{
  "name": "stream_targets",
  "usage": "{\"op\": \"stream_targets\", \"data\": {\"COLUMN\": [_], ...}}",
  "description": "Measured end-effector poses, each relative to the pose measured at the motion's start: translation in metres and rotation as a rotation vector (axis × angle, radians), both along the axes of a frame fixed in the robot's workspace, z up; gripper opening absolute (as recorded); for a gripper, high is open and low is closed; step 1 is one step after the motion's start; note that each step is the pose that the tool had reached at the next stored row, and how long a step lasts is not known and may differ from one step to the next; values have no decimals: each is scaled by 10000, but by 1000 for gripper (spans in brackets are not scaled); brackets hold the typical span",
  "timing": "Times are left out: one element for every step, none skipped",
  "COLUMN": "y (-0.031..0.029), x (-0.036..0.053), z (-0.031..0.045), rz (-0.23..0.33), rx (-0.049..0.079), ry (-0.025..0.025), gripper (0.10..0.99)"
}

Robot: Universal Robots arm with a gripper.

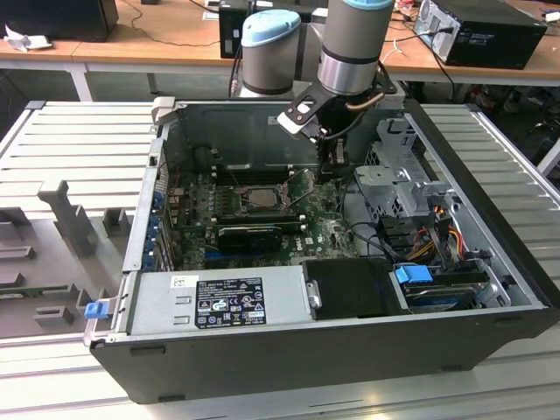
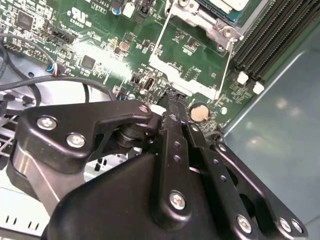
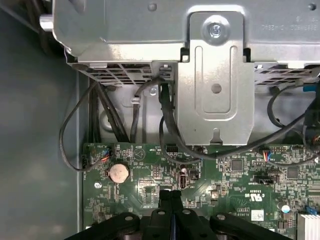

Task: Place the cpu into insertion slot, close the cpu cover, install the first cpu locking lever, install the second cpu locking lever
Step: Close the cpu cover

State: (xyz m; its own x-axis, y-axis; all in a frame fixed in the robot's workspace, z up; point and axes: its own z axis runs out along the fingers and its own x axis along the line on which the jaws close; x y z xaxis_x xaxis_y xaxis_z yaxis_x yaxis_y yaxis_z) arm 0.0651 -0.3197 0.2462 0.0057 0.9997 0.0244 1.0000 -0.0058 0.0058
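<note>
Single end effector (image 1: 335, 173) low inside the case (image 1: 350, 350), fingers pressed together, nothing seen between them, tips just above the motherboard (image 1: 324, 232). The cpu (image 1: 261, 198) sits in its socket, near, toward the exterior view's left of the end effector. The cpu cover (image 1: 236, 201) stands open beside it. Count: one cpu, one cpu cover

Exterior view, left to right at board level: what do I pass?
From the left: grey fixture → rear slot brackets → cpu → gripper → drive cage.
</note>
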Motion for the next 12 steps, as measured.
{"op": "stream_targets", "data": {"y": [0, 0, 0, -1, -1, -1, -1, 0, 0, 0, 0, 0], "x": [-22, -57, -81, -93, -108, -116, -122, -135, -152, -184, -205, -224], "z": [-2, -4, -6, -7, -8, -8, -9, -9, -9, -9, -10, -10], "rz": [2, 1, 1, 1, 0, 0, 1, 2, 2, 4, 2, 2], "rx": [2, 2, 2, 3, 2, 1, 1, 1, 2, 1, 2, 2], "ry": [0, 0, 1, 1, 2, 2, 3, 2, 2, 2, 2, 2], "gripper": [106, 106, 106, 106, 106, 106, 106, 106, 106, 106, 106, 106]}}
